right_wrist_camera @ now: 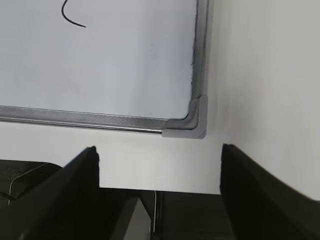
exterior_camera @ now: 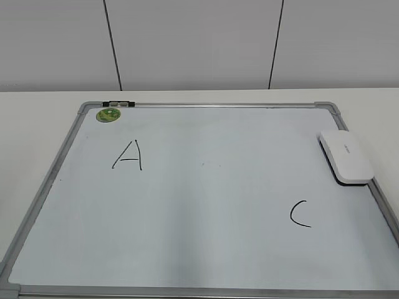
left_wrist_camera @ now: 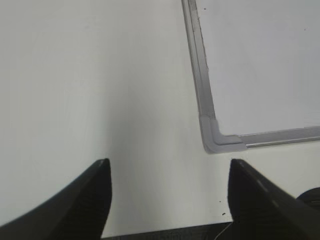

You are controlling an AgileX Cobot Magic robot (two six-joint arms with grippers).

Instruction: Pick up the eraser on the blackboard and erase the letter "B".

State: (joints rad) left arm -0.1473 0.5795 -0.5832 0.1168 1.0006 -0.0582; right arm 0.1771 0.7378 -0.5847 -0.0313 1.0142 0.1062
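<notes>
The blackboard (exterior_camera: 206,205), a white dry-erase board with a silver-grey frame, lies flat on the table. The eraser (exterior_camera: 346,156) lies on the board's right edge, white top up. Black letters "A" (exterior_camera: 129,156) and "C" (exterior_camera: 300,213) are on the board; no letter "B" shows. Neither gripper appears in the exterior view. My left gripper (left_wrist_camera: 170,172) is open and empty over the bare table beside the board's near left corner (left_wrist_camera: 220,140). My right gripper (right_wrist_camera: 159,155) is open and empty over the table edge, just short of the board's near right corner (right_wrist_camera: 192,125).
A round green sticker (exterior_camera: 108,114) sits at the board's far left corner, with a small black-and-white clip (exterior_camera: 118,103) on the frame beside it. A white panelled wall (exterior_camera: 199,43) rises behind the table. The tail of the "C" (right_wrist_camera: 72,17) shows in the right wrist view.
</notes>
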